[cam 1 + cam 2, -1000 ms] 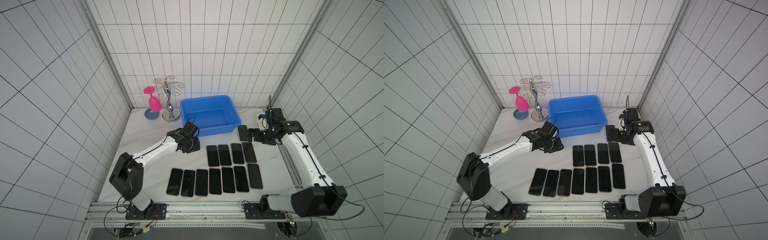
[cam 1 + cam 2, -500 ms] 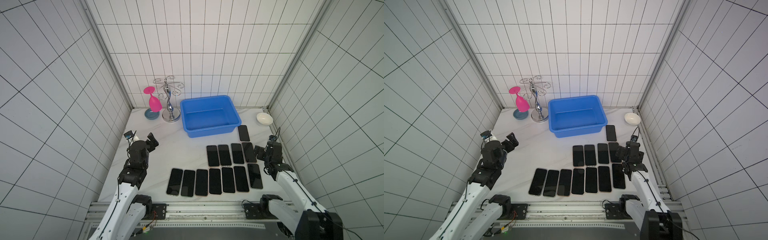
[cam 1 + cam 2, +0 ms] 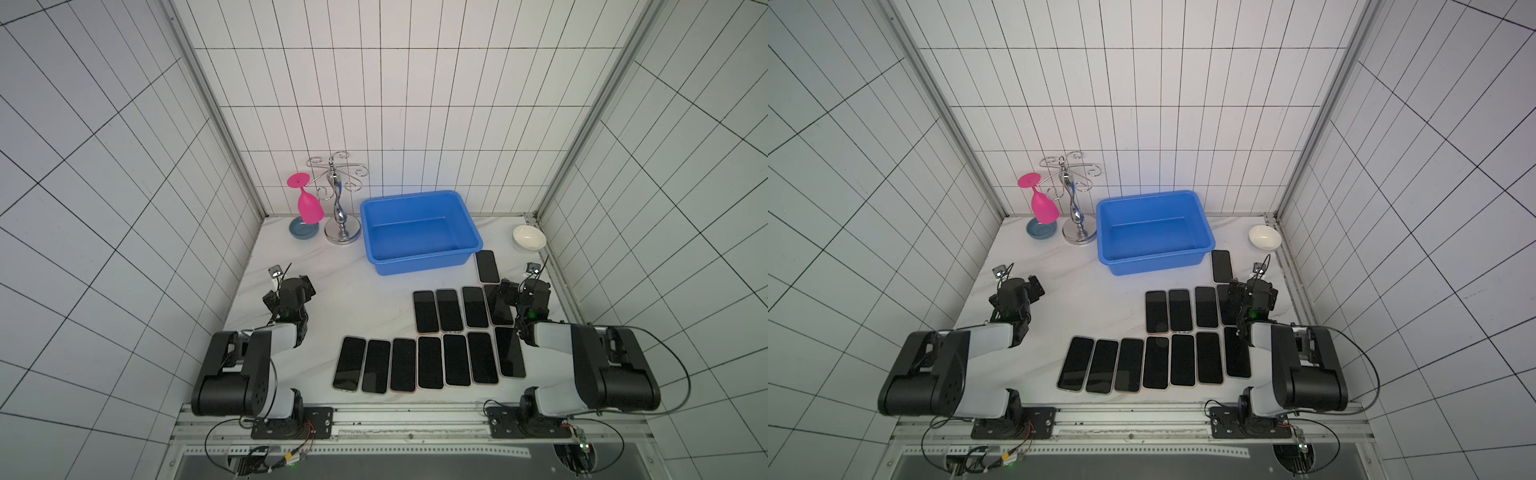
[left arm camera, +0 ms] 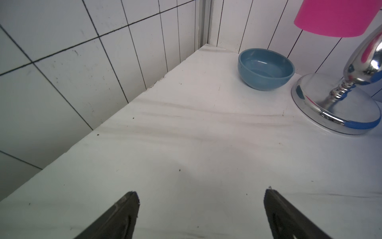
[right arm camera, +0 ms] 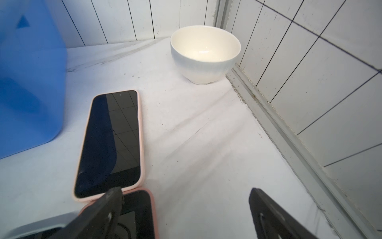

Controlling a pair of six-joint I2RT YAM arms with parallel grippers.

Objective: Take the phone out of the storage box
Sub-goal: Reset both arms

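Storage box (image 3: 419,262) shows bright blue sloping walls.

Both top views look steeply down from high over the near edge of the white marbled worktop (image 3: 353,299) toward the tiled back wall (image 3: 395,124), sharing almost the whole scene. The left wrist camera sits low, close behind the black left fingers (image 4: 122,217), facing the small grey-blue ceramic dish (image 4: 266,69) ahead of them. The right wrist camera, low behind the right fingers (image 5: 266,215), faces the small white ceramic bowl (image 5: 204,53); the top views show both too.
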